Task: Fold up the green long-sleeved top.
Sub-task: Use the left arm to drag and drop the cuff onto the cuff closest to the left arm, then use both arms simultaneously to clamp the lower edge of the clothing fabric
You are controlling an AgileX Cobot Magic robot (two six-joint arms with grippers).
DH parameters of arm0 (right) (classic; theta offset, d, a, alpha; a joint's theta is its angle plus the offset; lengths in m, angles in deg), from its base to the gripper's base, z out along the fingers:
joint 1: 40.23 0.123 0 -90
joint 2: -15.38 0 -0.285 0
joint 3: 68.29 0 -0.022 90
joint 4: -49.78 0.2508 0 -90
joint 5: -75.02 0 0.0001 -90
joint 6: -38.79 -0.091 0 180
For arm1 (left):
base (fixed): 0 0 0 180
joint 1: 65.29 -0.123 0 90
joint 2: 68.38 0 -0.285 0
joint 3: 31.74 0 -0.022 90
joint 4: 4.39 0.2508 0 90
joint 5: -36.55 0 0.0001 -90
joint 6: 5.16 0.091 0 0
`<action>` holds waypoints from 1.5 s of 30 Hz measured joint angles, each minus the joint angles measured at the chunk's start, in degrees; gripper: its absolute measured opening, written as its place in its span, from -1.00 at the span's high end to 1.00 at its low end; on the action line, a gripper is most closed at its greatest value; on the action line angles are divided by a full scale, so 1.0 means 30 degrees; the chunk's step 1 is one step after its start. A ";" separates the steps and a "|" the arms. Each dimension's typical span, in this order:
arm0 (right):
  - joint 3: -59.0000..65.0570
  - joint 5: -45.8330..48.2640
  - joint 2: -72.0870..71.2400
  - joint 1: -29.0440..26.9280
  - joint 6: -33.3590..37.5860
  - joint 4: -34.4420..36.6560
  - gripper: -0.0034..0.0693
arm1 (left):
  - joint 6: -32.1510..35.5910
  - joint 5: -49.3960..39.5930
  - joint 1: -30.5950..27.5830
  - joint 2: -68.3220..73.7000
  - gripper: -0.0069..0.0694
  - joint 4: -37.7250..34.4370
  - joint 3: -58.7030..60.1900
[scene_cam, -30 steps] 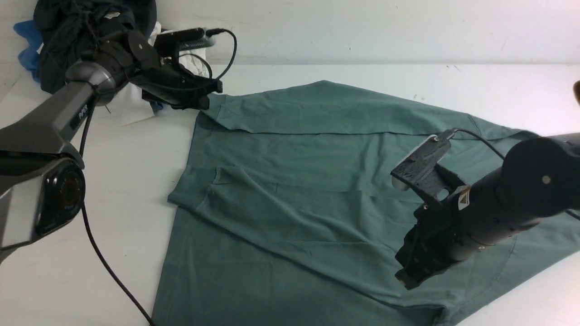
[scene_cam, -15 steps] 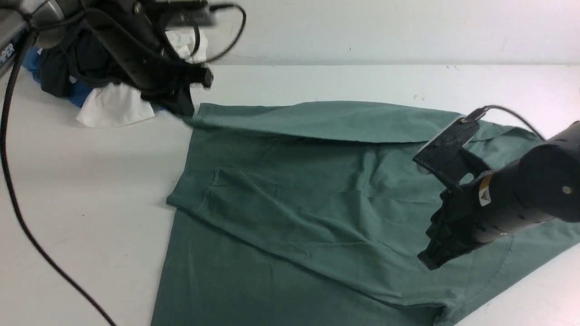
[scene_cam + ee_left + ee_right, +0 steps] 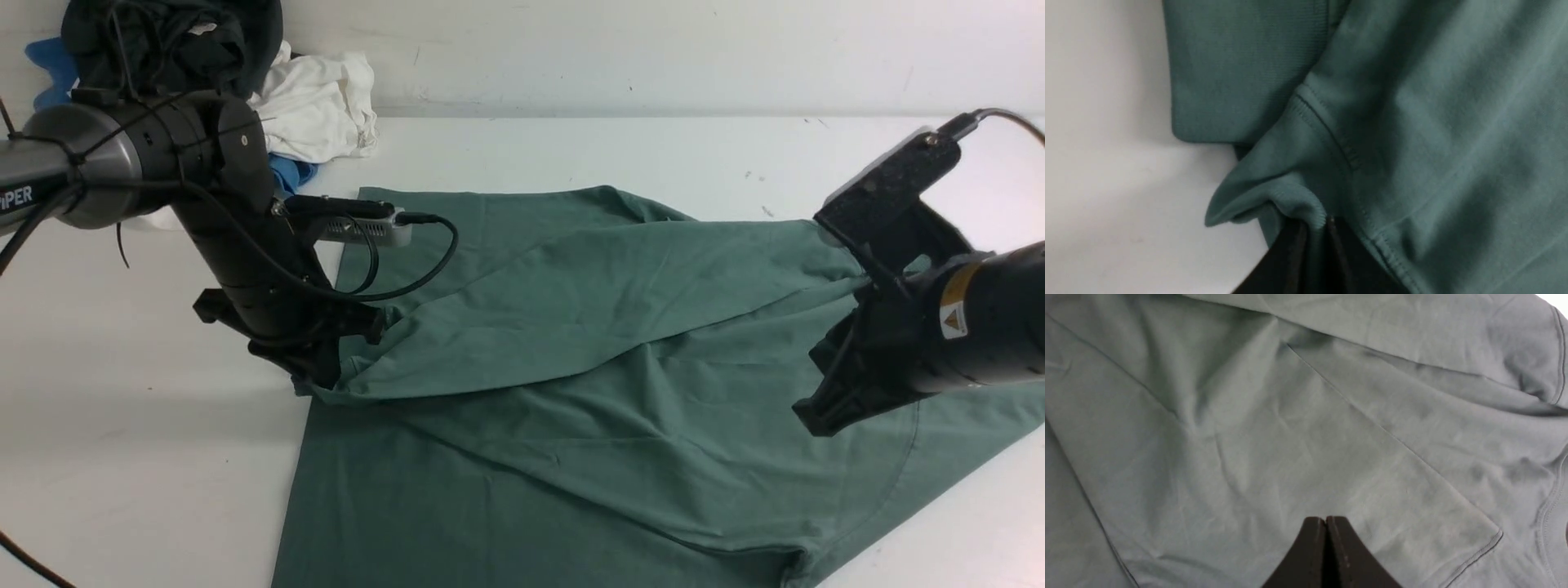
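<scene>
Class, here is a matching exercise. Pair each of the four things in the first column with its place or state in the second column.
1. left gripper
2. right gripper
3. green long-sleeved top
4. white garment

A. heaped at the far left, against the wall
B. shut, with nothing held
C. spread over the table, partly folded
D. pinching a green hemmed edge

Pairs: 1-D, 2-B, 3-C, 4-A
</scene>
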 joint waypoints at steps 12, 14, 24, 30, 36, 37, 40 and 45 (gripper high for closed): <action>0.0000 0.0120 0.0023 -0.0020 -0.0387 -0.0015 0.92 | 0.0262 -0.1462 0.0934 -0.0021 -0.04 0.0183 0.0000; 0.0000 -0.0003 0.0044 -0.0139 -0.0806 0.0024 0.92 | 0.0262 -0.1904 0.0950 -0.0086 -0.08 0.0326 0.0000; -0.5170 0.0787 0.4181 -0.4075 0.0619 0.4498 0.92 | 0.0262 -0.2012 0.0972 -0.3547 -0.13 0.1723 0.0000; -1.0274 0.1843 0.9749 -0.4656 0.3679 0.7217 0.92 | 0.0437 0.1727 0.0972 -0.3309 -0.06 0.0598 0.0000; -1.5041 0.1794 1.5443 -0.4731 0.3862 0.5272 0.92 | 0.1349 0.4561 0.1032 -0.1105 0.22 -0.1326 0.0000; -1.5679 0.1766 1.6295 -0.4811 0.3862 0.4916 0.92 | 0.1434 0.4613 0.1032 -0.0791 0.27 -0.1502 0.0000; -1.7432 0.1551 1.7932 -0.5131 0.3532 0.3847 0.92 | 0.1557 0.4746 0.1032 0.0065 0.38 -0.1682 0.0000; -2.1332 0.1231 2.0675 -0.6334 -0.0268 0.0643 0.92 | 0.1629 0.4858 0.1032 0.1192 0.51 -0.1706 0.0000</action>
